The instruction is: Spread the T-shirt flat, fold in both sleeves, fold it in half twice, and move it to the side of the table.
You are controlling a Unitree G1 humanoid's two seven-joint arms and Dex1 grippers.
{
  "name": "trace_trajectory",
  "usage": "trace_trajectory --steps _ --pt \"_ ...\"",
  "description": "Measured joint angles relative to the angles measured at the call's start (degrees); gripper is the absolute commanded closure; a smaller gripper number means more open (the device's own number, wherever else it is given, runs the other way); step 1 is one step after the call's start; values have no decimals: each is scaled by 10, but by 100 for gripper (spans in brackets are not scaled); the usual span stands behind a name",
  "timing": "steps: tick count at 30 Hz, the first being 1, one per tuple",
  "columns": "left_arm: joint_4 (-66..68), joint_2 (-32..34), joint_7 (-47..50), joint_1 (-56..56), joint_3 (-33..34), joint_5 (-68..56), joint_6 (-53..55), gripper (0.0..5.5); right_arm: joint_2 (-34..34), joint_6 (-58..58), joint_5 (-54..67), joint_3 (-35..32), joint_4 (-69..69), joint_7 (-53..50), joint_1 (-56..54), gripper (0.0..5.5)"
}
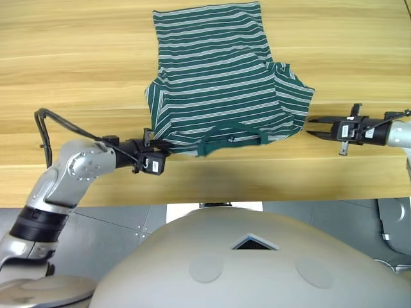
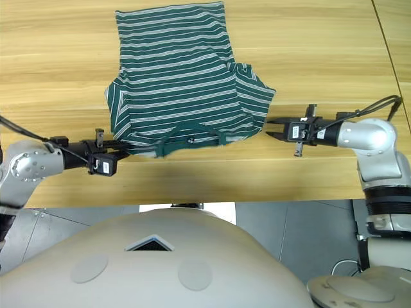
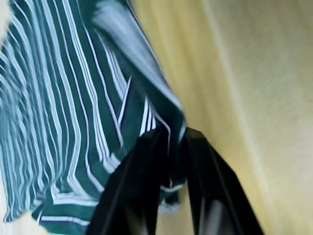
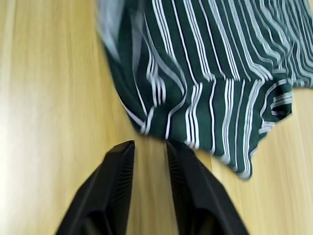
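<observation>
On table (image 1: 77, 64) centre, shirt (image 1: 218, 83) lay rumpled, collar toward robot. Left gripper (image 1: 166, 149) clamped on near-left edge, likely to pull cloth flat. Right gripper (image 1: 313, 126) sat just beside right sleeve, fingers parted, empty, clear of cloth.

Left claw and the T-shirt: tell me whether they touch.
Touching. The left wrist view shows the left claw closed on a fold at the edge of the T-shirt, with striped fabric pinched between its fingers.

L end effector (image 3: 175, 147): fingers pinched on T-shirt (image 1: 218, 83) edge, elbow bent.
R end effector (image 4: 149, 146): fingers apart, pointing inward, holding nothing.
</observation>
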Motion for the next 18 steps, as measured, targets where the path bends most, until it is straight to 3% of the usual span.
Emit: trace_trajectory --steps 5,10,14,18 --pt "-54 19 24 81 67 -8 -1 349 -38 60 83 -11 -85 72 92 271" --pt "-101 13 23 131 128 -134 16 349 -21 110 152 -18 -119 89 54 271" --pt "-101 -18 43 168 224 -265 166 349 19 132 160 -24 -112 50 -11 271" --pt "-107 -77 107 180 233 -356 415 349 37 143 160 -24 -114 35 -20 271"
